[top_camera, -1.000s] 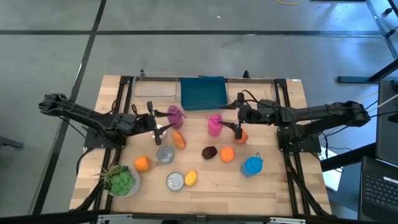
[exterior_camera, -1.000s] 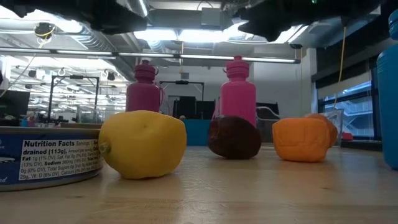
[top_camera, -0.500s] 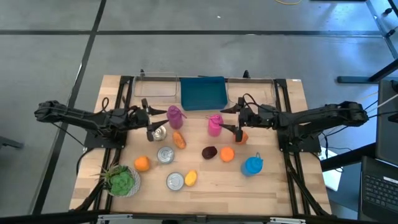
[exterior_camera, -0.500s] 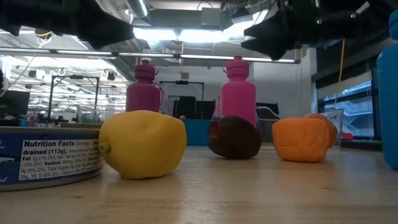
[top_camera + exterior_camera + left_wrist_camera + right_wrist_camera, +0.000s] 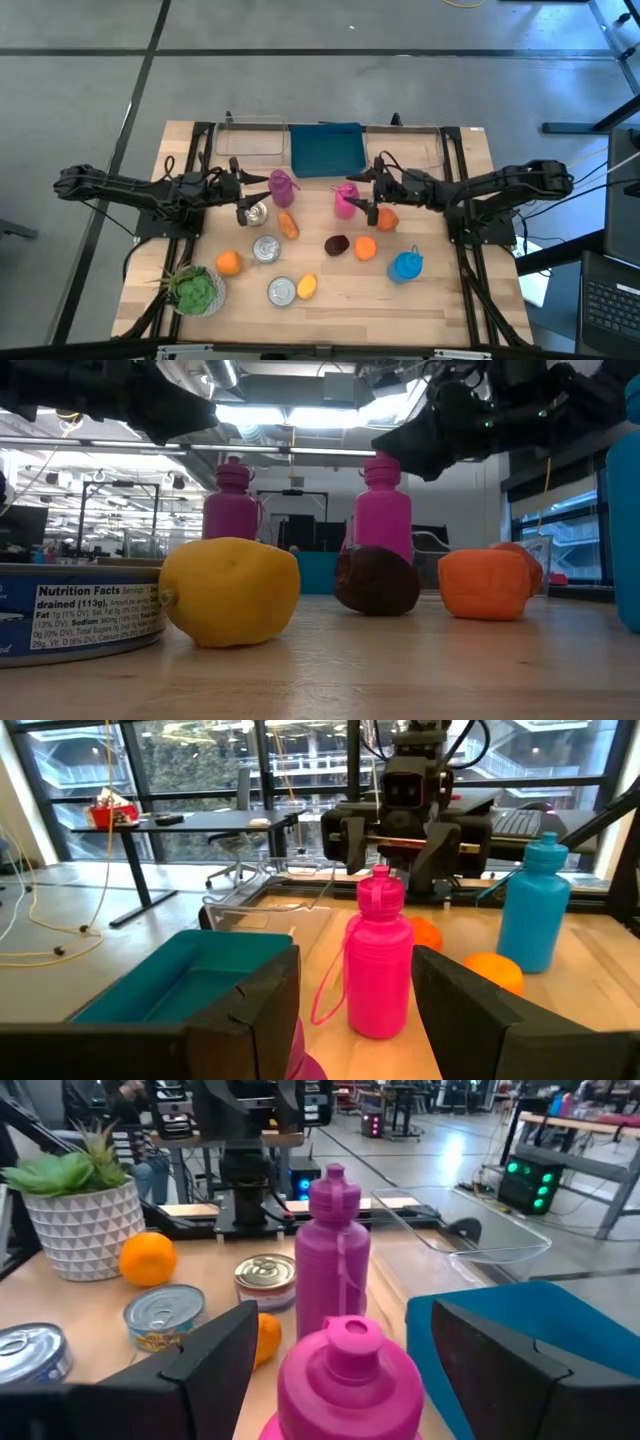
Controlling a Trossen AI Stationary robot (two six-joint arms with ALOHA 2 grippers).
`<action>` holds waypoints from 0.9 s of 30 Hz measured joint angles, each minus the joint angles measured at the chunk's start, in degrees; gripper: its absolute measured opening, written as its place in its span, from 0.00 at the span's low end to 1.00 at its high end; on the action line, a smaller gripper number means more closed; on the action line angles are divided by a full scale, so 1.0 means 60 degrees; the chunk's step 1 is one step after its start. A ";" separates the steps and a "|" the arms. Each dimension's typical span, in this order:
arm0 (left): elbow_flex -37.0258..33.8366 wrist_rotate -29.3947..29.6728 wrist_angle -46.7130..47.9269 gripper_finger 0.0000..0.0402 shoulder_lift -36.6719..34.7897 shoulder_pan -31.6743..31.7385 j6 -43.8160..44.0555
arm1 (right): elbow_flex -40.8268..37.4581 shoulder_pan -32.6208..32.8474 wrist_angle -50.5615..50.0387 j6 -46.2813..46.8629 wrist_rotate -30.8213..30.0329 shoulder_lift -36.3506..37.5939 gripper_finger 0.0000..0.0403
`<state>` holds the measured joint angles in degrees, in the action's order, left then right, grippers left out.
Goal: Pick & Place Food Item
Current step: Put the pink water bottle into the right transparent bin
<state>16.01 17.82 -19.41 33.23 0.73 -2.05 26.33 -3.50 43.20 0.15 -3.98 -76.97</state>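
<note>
Blue bin (image 5: 325,150) and clear tray (image 5: 250,138), nothing visible inside

place: lab/workshop | cues: desks (image 5: 190,820), glass walls (image 5: 200,760), ceiling light strips (image 5: 300,410)

The centre of the table (image 5: 440,300) is crowded. Two upright bottles, the purple bottle (image 5: 282,185) and the pink bottle (image 5: 345,199), stand just in front of the blue bin (image 5: 325,148), with an open lane left between them. Forward of that lane, passage is narrowed by the carrot (image 5: 288,224), the dark fruit (image 5: 336,244) and an orange (image 5: 365,247). Free board is seen along the near edge, right of the lemon (image 5: 307,286).
</note>
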 joint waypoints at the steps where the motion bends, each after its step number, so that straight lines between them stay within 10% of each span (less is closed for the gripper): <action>1: 0.0000 -0.0002 -0.0001 0.46 0.0000 0.0000 -0.0006 | 0.0000 -0.0061 0.0009 0.0048 0.0122 -0.0022 0.73; 27: 0.0000 0.0089 0.0316 0.46 0.0004 -0.0007 -0.0036 | 0.0004 -0.0410 -0.0127 0.0152 0.0605 -0.0029 0.43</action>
<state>16.01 18.35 -17.52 33.26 0.69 -2.26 26.35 -5.96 42.44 1.06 -0.35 -77.14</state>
